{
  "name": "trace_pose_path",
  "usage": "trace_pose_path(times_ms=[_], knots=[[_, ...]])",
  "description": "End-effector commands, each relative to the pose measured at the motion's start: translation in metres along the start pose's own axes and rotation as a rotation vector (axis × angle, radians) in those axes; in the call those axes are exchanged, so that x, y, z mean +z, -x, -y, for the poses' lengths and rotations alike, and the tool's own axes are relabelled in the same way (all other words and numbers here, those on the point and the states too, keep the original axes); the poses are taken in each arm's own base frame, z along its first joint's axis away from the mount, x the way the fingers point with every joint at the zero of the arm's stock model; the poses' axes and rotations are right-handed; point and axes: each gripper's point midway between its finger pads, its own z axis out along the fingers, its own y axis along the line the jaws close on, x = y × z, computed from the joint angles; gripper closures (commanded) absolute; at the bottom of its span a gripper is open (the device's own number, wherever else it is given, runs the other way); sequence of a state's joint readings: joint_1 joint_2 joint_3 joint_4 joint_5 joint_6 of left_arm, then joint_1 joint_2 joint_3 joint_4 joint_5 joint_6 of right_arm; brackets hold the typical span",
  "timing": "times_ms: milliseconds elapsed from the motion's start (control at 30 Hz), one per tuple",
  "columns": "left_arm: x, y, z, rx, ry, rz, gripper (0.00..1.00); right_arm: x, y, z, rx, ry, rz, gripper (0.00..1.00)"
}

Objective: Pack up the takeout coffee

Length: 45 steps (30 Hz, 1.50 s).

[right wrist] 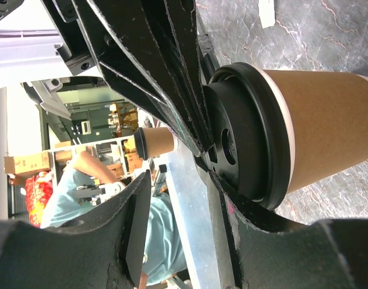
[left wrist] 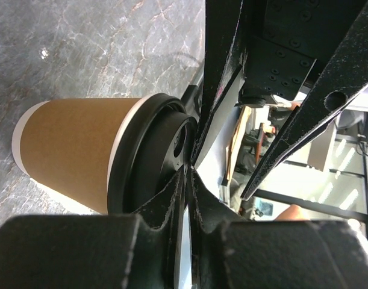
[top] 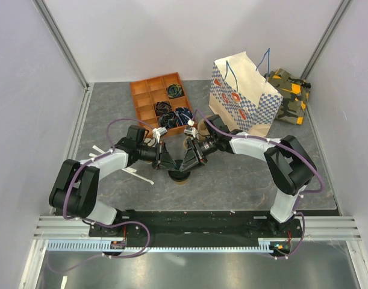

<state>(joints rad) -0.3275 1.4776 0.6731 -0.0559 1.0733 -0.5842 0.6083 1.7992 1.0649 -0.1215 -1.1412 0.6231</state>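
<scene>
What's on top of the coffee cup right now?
A black lid is seated on the brown cup. The shut left tool and open right tool meet over the lid. The lid hides the cup's contents.

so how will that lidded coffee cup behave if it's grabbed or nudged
Probably crushable: the takeout coffee has paper walls, so squeeze gently. It stands upright and tapers to a narrower base, so a sideways push likely tips it.

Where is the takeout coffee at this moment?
Top view: the takeout coffee stands centrally between the left end effector and the right end effector, below the orange tray.
</scene>
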Motion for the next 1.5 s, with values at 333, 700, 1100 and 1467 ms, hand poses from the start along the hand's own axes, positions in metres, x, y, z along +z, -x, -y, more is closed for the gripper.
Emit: trace_pose_path(times_ms=[333,700,1100,1467], knots=[[0.008,-0.011,-0.048,-0.105,0.102,-0.027,0.94,0.004,0.004,0.034,0.031,-0.103,-0.004,0.48],[0.01,-0.013,-0.063,-0.152,0.135,-0.033,0.98,0.005,0.002,0.034,0.03,-0.106,-0.023,0.48],[0.002,-0.003,-0.03,-0.061,0.07,-0.003,0.98,0.009,-0.012,0.063,0.04,-0.12,-0.073,0.49],[-0.006,-0.005,-0.004,0.001,-0.009,0.011,0.98,0.01,-0.01,0.066,0.034,-0.126,-0.073,0.49]])
